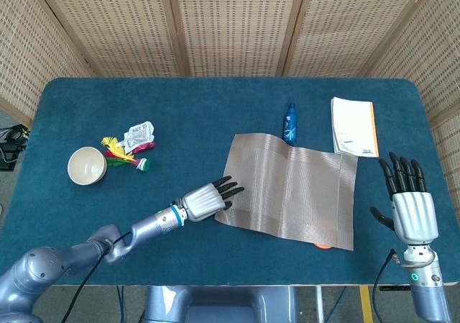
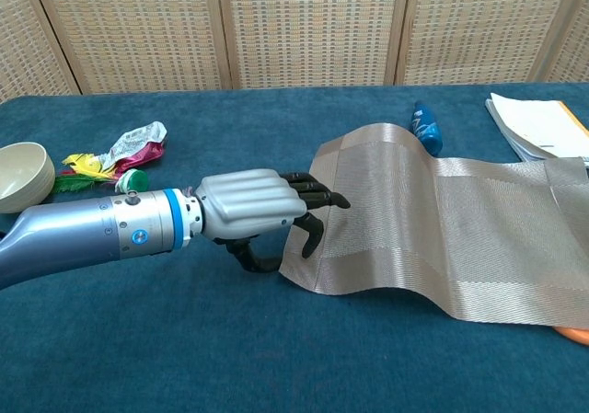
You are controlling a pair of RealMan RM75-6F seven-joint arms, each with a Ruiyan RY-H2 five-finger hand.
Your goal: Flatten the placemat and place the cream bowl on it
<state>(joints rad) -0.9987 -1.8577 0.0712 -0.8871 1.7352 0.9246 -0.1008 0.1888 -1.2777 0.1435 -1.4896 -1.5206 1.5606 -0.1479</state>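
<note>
The grey woven placemat [image 1: 291, 190] lies on the blue desk [image 1: 180, 107], right of centre, and it is not flat: in the chest view its left part bulges up in a hump [image 2: 368, 169] while the right part lies down on the cloth. The left hand [image 1: 207, 199] reaches in low from the left side, its dark fingers [image 2: 317, 197] extended over the mat's left edge and the thumb curled down at that edge; whether the mat is actually pinched between them cannot be told from either view. The right hand [image 1: 410, 206] is held about level above the desk's near right corner, fingers straight, slightly apart and holding nothing, well apart from the mat.

The cream bowl [image 1: 87, 165] sits upright on the far left of the desk, well away from the placemat. Just beside it to the right lies a small heap of crumpled colourful wrappers [image 1: 129, 147]. A blue bottle [image 1: 289, 124] lies on its side just behind the mat's far edge, and a white booklet [image 1: 353, 126] with an orange edge lies near the far right corner. A small orange object [image 1: 323, 246] peeks out from under the mat's near right edge.
</note>
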